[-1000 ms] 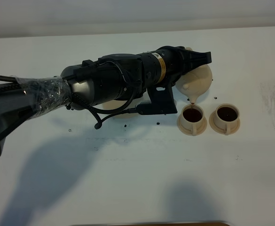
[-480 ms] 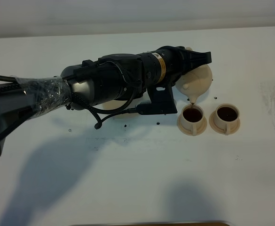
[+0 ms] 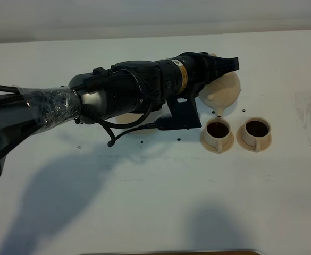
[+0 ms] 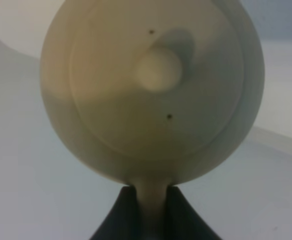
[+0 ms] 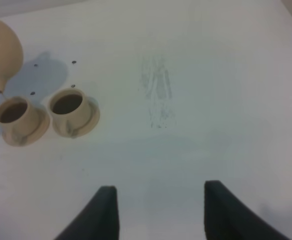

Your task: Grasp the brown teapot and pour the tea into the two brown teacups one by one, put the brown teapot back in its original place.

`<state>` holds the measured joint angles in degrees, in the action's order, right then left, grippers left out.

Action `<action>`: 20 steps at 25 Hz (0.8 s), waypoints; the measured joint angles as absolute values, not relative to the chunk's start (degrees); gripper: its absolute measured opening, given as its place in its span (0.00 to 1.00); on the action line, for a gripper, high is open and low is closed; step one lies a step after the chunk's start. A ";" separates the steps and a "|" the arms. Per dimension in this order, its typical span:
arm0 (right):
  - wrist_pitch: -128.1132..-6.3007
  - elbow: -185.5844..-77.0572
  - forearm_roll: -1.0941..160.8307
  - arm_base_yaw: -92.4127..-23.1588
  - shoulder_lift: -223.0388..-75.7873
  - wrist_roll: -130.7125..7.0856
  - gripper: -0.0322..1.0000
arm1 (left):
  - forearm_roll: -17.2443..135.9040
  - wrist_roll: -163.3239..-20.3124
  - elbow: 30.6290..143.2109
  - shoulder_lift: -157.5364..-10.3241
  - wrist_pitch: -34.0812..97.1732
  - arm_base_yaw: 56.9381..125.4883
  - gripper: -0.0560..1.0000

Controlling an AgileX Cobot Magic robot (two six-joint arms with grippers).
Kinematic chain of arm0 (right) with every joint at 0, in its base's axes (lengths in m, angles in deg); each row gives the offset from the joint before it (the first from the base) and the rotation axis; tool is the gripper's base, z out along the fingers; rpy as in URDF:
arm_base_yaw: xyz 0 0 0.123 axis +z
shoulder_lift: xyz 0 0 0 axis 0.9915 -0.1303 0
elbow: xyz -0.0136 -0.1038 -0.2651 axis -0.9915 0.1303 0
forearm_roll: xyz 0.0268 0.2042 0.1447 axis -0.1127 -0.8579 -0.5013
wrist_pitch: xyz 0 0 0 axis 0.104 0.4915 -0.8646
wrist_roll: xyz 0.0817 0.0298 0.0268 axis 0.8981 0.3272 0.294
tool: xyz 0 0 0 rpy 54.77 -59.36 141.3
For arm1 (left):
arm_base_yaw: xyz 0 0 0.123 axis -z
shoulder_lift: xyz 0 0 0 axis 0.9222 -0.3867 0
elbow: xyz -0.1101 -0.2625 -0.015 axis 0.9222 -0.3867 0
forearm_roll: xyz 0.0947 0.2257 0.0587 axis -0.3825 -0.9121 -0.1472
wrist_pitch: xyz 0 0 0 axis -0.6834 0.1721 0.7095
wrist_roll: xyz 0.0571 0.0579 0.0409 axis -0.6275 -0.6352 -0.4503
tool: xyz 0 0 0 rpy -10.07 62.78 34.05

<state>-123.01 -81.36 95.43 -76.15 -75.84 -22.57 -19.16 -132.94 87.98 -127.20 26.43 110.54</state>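
Note:
The brown teapot hangs tilted in the air, its spout pointing down just above the left teacup. My left gripper is shut on the teapot's handle. In the left wrist view the lid and knob of the teapot face the camera, and the handle sits between the dark fingers. Both teacups, left and right, stand on their saucers with dark tea inside; the right teacup is beside the left one. My right gripper is open above bare table, holding nothing.
A beige saucer shows partly under my left arm, mostly hidden by it. Small dark specks lie on the white table around the cups. A faint grey smudge marks the table to the right of the cups.
The teapot's spout has lifted slightly away from the left teacup. The cups and the right gripper have not moved.

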 joint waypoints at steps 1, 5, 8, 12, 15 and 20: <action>-123.01 -81.36 95.43 -76.15 -75.84 -22.57 0.43 | -18.24 -132.29 87.91 -127.20 26.43 110.54 0.13; -123.01 -81.36 95.43 -76.15 -75.84 -22.57 0.43 | -13.07 -130.43 86.27 -127.16 27.03 110.54 0.13; -123.01 -81.36 95.43 -76.15 -75.84 -22.57 0.43 | -8.31 -129.06 85.09 -127.16 27.66 110.29 0.13; -123.01 -81.36 95.43 -76.15 -75.84 -22.51 0.43 | -1.36 -124.11 84.71 -126.38 30.63 109.99 0.13; -123.01 -81.36 95.43 -76.15 -75.84 -22.51 0.43 | 3.81 -117.59 84.59 -124.06 33.01 109.75 0.13; -123.01 -81.36 95.43 -76.15 -75.84 -22.51 0.43 | 13.35 -98.02 84.59 -118.43 39.31 109.16 0.13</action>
<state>-123.01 -81.36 95.43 -76.15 -75.84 -22.51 13.35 -98.02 84.59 -118.43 39.31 109.16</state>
